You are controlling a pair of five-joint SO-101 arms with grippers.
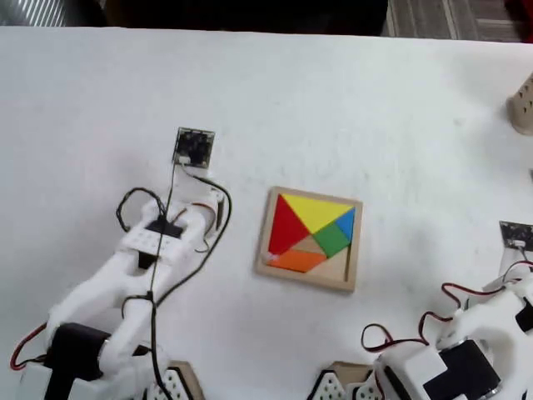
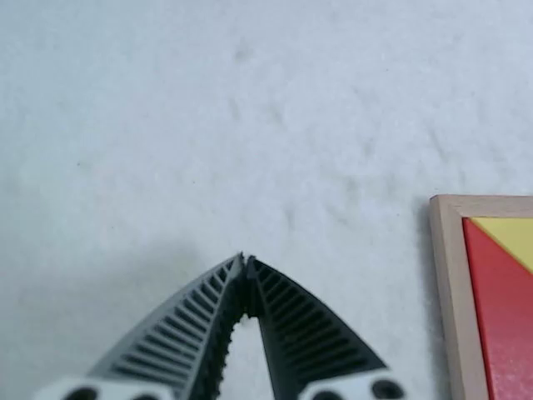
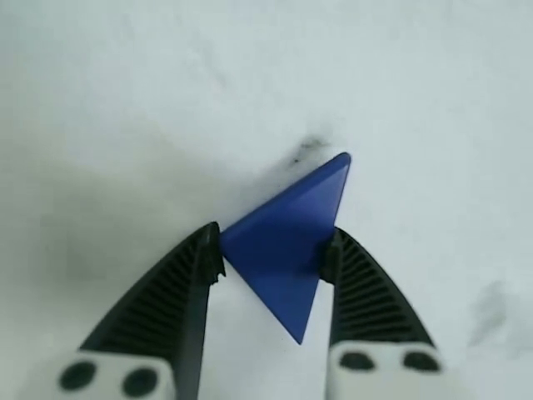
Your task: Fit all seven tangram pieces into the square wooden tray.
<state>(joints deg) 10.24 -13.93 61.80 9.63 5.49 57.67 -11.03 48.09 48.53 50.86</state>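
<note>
Tray: the square wooden tray [image 1: 262,233] is sitting mid-table, mostly filled with coloured pieces, one corner seemingly lacking a piece.
Remaining piece: the dark blue triangle [image 3: 287,246] is being pinched by the right gripper [image 3: 273,240].
Left gripper [image 2: 244,262]: is resting closed, empty, near the tray.

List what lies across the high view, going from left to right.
left arm → square wooden tray → right arm
</note>
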